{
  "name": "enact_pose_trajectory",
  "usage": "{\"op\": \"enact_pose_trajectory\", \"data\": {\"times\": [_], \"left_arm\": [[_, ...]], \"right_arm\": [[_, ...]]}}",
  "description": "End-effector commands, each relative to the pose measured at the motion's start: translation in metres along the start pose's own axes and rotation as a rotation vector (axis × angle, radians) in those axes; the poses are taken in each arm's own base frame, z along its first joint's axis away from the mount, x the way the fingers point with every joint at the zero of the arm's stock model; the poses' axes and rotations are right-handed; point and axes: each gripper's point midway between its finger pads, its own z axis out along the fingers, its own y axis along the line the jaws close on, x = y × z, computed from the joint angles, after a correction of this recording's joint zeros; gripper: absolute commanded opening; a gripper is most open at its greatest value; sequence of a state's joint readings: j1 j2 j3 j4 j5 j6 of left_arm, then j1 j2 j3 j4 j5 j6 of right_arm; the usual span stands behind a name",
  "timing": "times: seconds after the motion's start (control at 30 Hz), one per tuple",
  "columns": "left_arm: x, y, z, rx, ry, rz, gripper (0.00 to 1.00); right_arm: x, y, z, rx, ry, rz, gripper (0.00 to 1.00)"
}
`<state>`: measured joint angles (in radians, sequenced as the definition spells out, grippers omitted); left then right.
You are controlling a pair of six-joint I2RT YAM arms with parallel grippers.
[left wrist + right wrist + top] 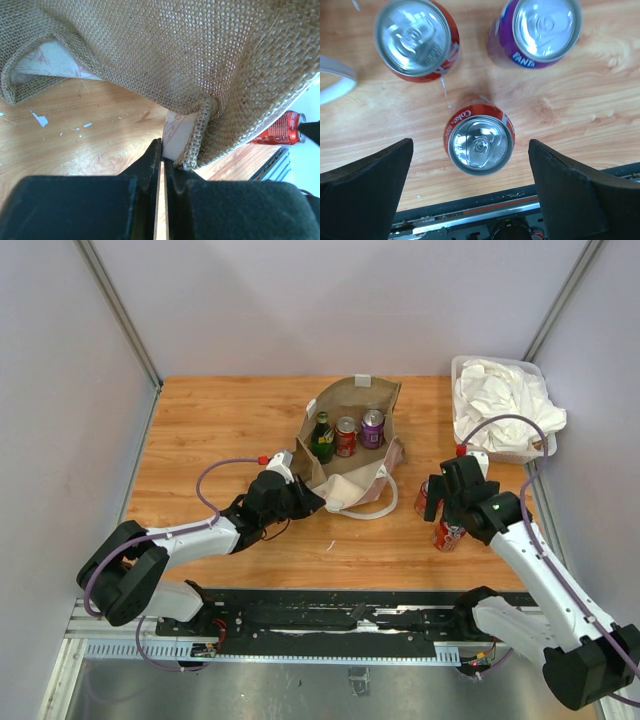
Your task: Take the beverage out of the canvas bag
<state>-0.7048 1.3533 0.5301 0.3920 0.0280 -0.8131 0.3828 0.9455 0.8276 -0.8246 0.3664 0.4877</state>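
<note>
The tan canvas bag stands open at mid-table. It holds a green bottle, a red can and a purple can. My left gripper is shut on the bag's near left corner; in the left wrist view its tips pinch the pale panel edge by the burlap seam. My right gripper is open, straight above an upright Coke can that stands on the table between the fingers. A second red can and a purple Fanta can stand just beyond it.
A clear bin of white cloths sits at the back right. The bag's white handle loops onto the table in front of the bag. The black rail runs along the near edge. Grey walls enclose the table.
</note>
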Motion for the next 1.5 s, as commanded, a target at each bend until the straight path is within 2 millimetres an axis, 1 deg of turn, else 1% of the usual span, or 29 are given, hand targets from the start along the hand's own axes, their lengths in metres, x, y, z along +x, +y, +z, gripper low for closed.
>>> {"op": "enact_pose_trajectory", "data": {"times": [0.0,0.1,0.2,0.27,0.33,0.37,0.43,0.5,0.57,0.63,0.67,0.7,0.73,0.8,0.83,0.87,0.93,1.0,1.1,1.2,1.27,1.3,1.33,1.37,1.4,1.43,1.47], "left_arm": [[0.024,0.018,0.000,-0.057,0.080,0.011,0.07],[0.024,0.017,0.001,-0.054,0.084,0.011,0.07],[0.025,0.018,0.002,-0.055,0.086,0.011,0.07],[0.026,0.018,0.002,-0.055,0.090,0.010,0.07],[0.026,0.017,0.002,-0.052,0.091,0.009,0.08],[0.025,0.017,0.002,-0.052,0.089,0.010,0.07],[0.024,0.017,0.002,-0.053,0.088,0.011,0.08],[0.023,0.016,0.002,-0.055,0.086,0.012,0.07],[0.022,0.016,0.003,-0.056,0.085,0.012,0.08],[0.022,0.015,0.004,-0.056,0.087,0.012,0.07],[0.022,0.015,0.004,-0.056,0.089,0.014,0.07],[0.021,0.014,0.004,-0.055,0.089,0.016,0.07],[0.021,0.013,0.005,-0.053,0.092,0.017,0.07],[0.021,0.011,0.005,-0.049,0.093,0.018,0.08],[0.021,0.012,0.004,-0.052,0.094,0.019,0.07],[0.021,0.012,0.004,-0.051,0.095,0.022,0.07],[0.021,0.012,0.003,-0.053,0.095,0.024,0.07],[0.020,0.012,0.002,-0.053,0.091,0.027,0.07],[0.019,0.012,0.002,-0.051,0.087,0.031,0.07],[0.020,0.012,0.001,-0.051,0.089,0.033,0.08],[0.020,0.012,0.001,-0.051,0.089,0.033,0.07],[0.021,0.013,0.001,-0.052,0.091,0.033,0.08],[0.021,0.013,0.001,-0.051,0.092,0.034,0.08],[0.021,0.012,0.000,-0.049,0.092,0.036,0.07],[0.020,0.012,0.000,-0.049,0.089,0.037,0.08],[0.020,0.012,0.000,-0.050,0.086,0.038,0.07],[0.019,0.012,0.000,-0.051,0.083,0.038,0.07]], "right_arm": [[-0.032,-0.005,-0.028,-0.026,-0.091,-0.014,0.98],[-0.063,0.001,-0.045,-0.069,-0.176,-0.016,0.98],[-0.099,0.016,-0.064,-0.144,-0.261,-0.030,0.99],[-0.123,0.030,-0.076,-0.209,-0.315,-0.058,0.99],[-0.145,0.048,-0.083,-0.274,-0.348,-0.098,0.99],[-0.161,0.056,-0.094,-0.307,-0.386,-0.109,0.99],[-0.182,0.074,-0.106,-0.357,-0.427,-0.144,0.99],[-0.200,0.094,-0.116,-0.399,-0.460,-0.179,0.99],[-0.212,0.117,-0.125,-0.433,-0.485,-0.224,0.99],[-0.217,0.145,-0.131,-0.452,-0.497,-0.290,1.00],[-0.219,0.157,-0.132,-0.458,-0.495,-0.316,0.94],[-0.219,0.170,-0.131,-0.474,-0.487,-0.342,0.82],[-0.220,0.182,-0.129,-0.488,-0.474,-0.365,0.62],[-0.219,0.202,-0.120,-0.506,-0.446,-0.393,0.17],[-0.219,0.209,-0.115,-0.514,-0.432,-0.402,0.03],[-0.219,0.216,-0.108,-0.518,-0.420,-0.409,0.01],[-0.217,0.229,-0.093,-0.523,-0.393,-0.433,0.01],[-0.214,0.242,-0.083,-0.545,-0.374,-0.468,0.01],[-0.210,0.258,-0.069,-0.578,-0.333,-0.504,0.01],[-0.203,0.269,-0.054,-0.618,-0.269,-0.502,0.01],[-0.201,0.271,-0.042,-0.640,-0.223,-0.471,0.01],[-0.200,0.271,-0.036,-0.653,-0.200,-0.447,0.10],[-0.201,0.269,-0.030,-0.660,-0.180,-0.419,0.21],[-0.202,0.266,-0.024,-0.662,-0.166,-0.392,0.26],[-0.205,0.261,-0.016,-0.652,-0.155,-0.363,0.26],[-0.208,0.256,-0.011,-0.636,-0.148,-0.337,0.21],[-0.209,0.251,-0.004,-0.618,-0.136,-0.311,0.12]]}}
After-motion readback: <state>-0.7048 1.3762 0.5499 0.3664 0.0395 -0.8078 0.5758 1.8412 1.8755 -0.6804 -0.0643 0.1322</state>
